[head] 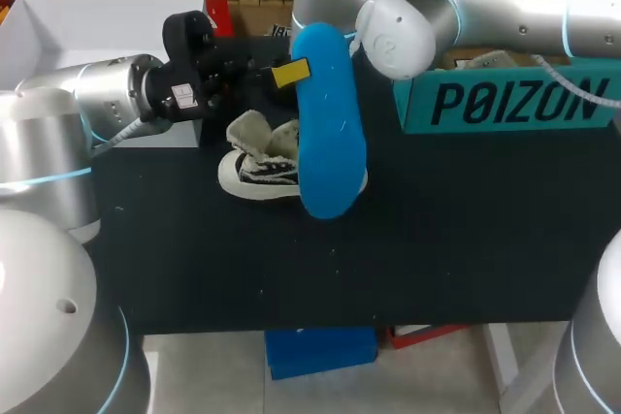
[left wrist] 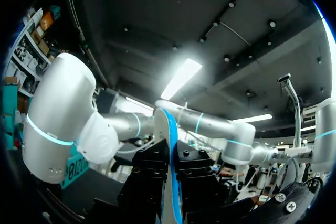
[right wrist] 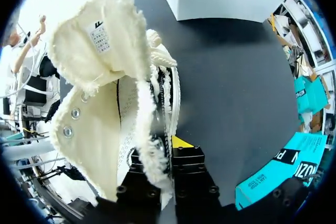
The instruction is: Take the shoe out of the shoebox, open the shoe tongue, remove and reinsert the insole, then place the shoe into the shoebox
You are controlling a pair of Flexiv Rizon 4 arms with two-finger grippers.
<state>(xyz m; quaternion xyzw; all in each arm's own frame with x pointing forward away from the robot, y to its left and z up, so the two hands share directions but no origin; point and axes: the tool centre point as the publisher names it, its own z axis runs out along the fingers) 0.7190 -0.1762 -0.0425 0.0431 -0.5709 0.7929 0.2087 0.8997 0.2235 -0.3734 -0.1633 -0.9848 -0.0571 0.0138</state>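
A blue insole [head: 328, 133] hangs upright above the table, its top end pinched by my left gripper [head: 289, 73], which is shut on it. In the left wrist view the insole's thin edge [left wrist: 169, 140] runs up between the black fingers [left wrist: 152, 174]. Beneath and behind it lies the cream and black shoe [head: 257, 164] with its tongue pulled open. My right arm [head: 485, 7] comes in over the teal shoebox [head: 505, 102]; the insole hides its gripper in the head view. Seen from the right wrist, my right gripper [right wrist: 170, 153] is shut on the frayed cream side of the shoe [right wrist: 110, 103].
A white box [head: 97, 26] stands at the back left, beside my left arm. The teal shoebox [right wrist: 278, 177] sits at the back right. Black tabletop [head: 437, 239] stretches in front of and to the right of the shoe.
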